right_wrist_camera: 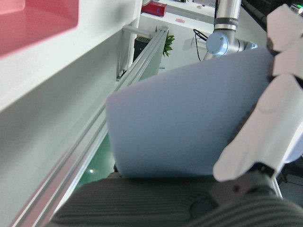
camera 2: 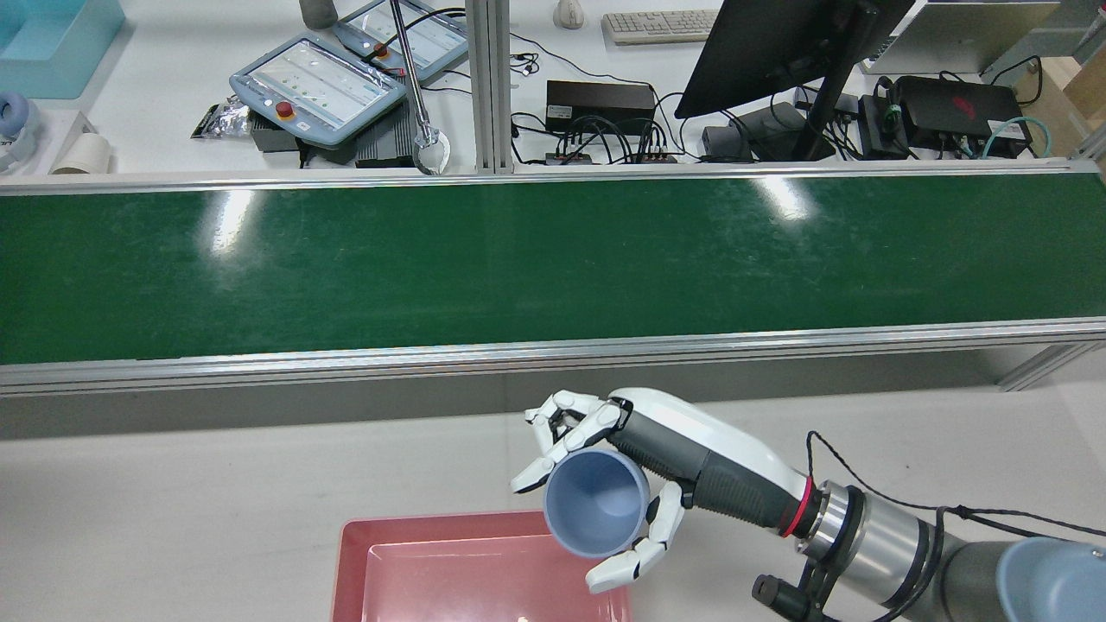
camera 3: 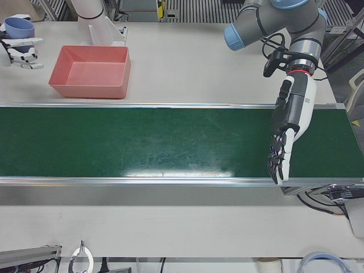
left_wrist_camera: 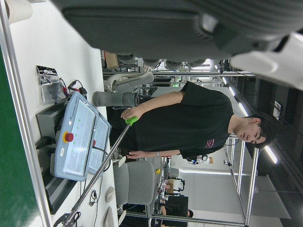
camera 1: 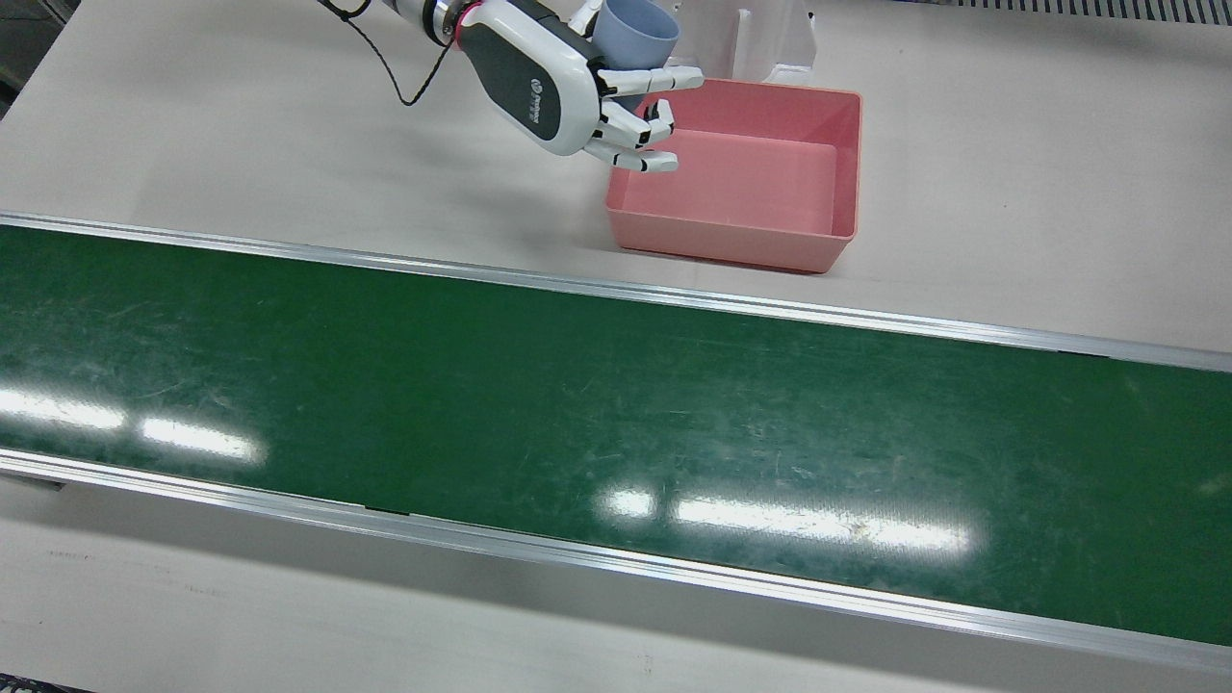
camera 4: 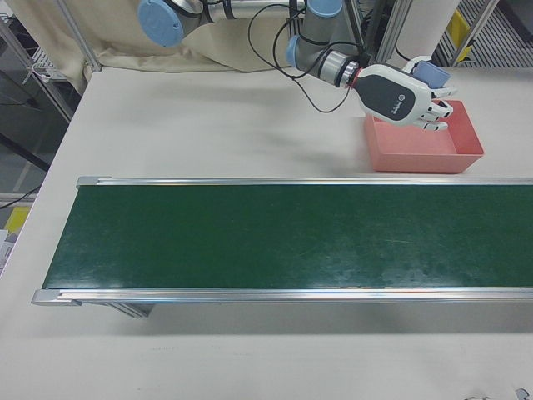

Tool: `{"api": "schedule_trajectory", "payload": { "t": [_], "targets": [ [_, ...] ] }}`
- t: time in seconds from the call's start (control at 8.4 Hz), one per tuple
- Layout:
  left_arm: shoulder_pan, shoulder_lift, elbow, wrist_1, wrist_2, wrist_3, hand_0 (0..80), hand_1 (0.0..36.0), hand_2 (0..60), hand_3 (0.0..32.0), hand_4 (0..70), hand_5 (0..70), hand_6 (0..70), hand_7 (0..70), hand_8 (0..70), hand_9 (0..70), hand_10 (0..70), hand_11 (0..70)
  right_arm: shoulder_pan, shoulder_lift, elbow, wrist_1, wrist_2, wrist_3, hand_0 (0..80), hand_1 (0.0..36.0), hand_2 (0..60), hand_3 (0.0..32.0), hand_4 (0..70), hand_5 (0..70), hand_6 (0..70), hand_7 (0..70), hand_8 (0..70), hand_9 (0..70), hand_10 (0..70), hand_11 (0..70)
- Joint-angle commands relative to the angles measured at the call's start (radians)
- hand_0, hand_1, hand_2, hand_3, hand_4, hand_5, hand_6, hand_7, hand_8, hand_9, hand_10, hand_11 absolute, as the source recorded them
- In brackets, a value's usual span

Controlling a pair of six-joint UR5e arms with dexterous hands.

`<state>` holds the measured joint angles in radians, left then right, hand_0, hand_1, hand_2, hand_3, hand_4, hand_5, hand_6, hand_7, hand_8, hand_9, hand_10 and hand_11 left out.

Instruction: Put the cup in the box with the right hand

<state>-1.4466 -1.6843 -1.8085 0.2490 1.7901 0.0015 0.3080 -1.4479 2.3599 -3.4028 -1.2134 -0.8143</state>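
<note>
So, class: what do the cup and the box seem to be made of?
Cup: probably plastic, pale blue with a matte finish and a thin, even rim. Box: probably moulded plastic, pink with a slight sheen, smooth one-piece walls and rounded corners.

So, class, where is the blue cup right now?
The blue cup is held in the right hand, raised over the far right corner of the pink box in the rear view.

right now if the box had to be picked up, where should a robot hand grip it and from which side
Grip the box by a long wall's rim, coming down from above with fingers hooked over the edge. It sits flat with its top open and its thin walls flare outward, so the rim is the only graspable edge. The belt-side wall is free; the right robot hand with the cup hovers over the far corner.
</note>
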Motion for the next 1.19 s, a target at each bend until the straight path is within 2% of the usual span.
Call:
{"api": "schedule_trajectory", "payload": {
  "t": [0.0,0.12,0.24,0.36,0.48,0.6,0.71,0.83,0.95,1.07],
  "targets": [
    [0.000,0.000,0.000,0.000,0.000,0.000,0.0,0.0,0.0,0.0,0.0,0.0,0.0,0.0,0.0,0.0,0.0,0.0,-0.151,0.020,-0.005,0.000,0.067,-0.063,47.5,12.5,15.7,0.0,20.0,3.7,4.5,15.1,0.0,1.6,2.5,5.2],
    [0.000,0.000,0.000,0.000,0.000,0.000,0.0,0.0,0.0,0.0,0.0,0.0,0.0,0.0,0.0,0.0,0.0,0.0,-0.162,0.021,-0.007,0.000,0.069,-0.065,45.7,15.2,26.5,0.0,16.1,3.7,4.3,14.2,0.0,1.4,2.2,4.8],
    [0.000,0.000,0.000,0.000,0.000,0.000,0.0,0.0,0.0,0.0,0.0,0.0,0.0,0.0,0.0,0.0,0.0,0.0,-0.165,0.023,-0.007,0.000,0.069,-0.068,46.1,14.2,23.2,0.0,17.4,3.6,4.6,15.6,0.0,1.7,2.0,4.5],
    [0.000,-0.002,0.000,0.000,0.002,0.000,0.0,0.0,0.0,0.0,0.0,0.0,0.0,0.0,0.0,0.0,0.0,0.0,-0.165,0.023,-0.005,0.000,0.069,-0.066,45.4,14.9,26.6,0.0,16.7,3.6,4.8,17.0,0.0,2.0,2.1,4.6],
    [0.000,-0.002,0.001,0.000,0.000,0.000,0.0,0.0,0.0,0.0,0.0,0.0,0.0,0.0,0.0,0.0,0.0,0.0,-0.162,0.021,-0.002,0.000,0.067,-0.060,46.0,14.0,23.2,0.0,17.2,3.7,4.9,17.5,0.0,2.0,2.3,4.9],
    [0.000,0.000,0.001,0.000,0.000,0.000,0.0,0.0,0.0,0.0,0.0,0.0,0.0,0.0,0.0,0.0,0.0,0.0,-0.091,0.014,0.019,0.000,0.061,-0.045,46.7,13.3,19.4,0.0,17.5,3.8,5.2,18.5,0.0,2.3,2.6,5.3],
    [0.000,-0.002,0.001,0.000,0.000,0.000,0.0,0.0,0.0,0.0,0.0,0.0,0.0,0.0,0.0,0.0,0.0,0.0,0.080,-0.027,0.038,-0.004,0.051,0.027,46.8,13.3,19.8,0.0,19.8,3.8,5.7,21.4,0.1,2.8,2.8,5.6],
    [0.000,0.000,0.003,-0.002,0.000,0.000,0.0,0.0,0.0,0.0,0.0,0.0,0.0,0.0,0.0,0.0,0.0,0.0,0.278,-0.093,0.013,-0.029,-0.007,0.146,46.0,15.2,27.1,0.0,18.9,3.8,6.2,23.4,0.2,3.2,3.1,6.0],
    [0.000,0.000,0.004,-0.002,0.000,0.000,0.0,0.0,0.0,0.0,0.0,0.0,0.0,0.0,0.0,0.0,0.0,0.0,0.547,-0.100,-0.075,-0.045,-0.117,0.208,46.4,14.1,23.9,0.0,21.1,3.8,6.1,22.9,0.2,3.5,3.6,6.7],
    [0.000,-0.002,0.003,-0.002,0.000,0.000,0.0,0.0,0.0,0.0,0.0,0.0,0.0,0.0,0.0,0.0,0.0,0.0,0.745,-0.094,-0.211,-0.038,-0.212,0.245,46.0,15.2,27.8,0.0,20.0,3.9,5.9,21.4,0.1,3.8,3.8,7.0]
  ]
}}
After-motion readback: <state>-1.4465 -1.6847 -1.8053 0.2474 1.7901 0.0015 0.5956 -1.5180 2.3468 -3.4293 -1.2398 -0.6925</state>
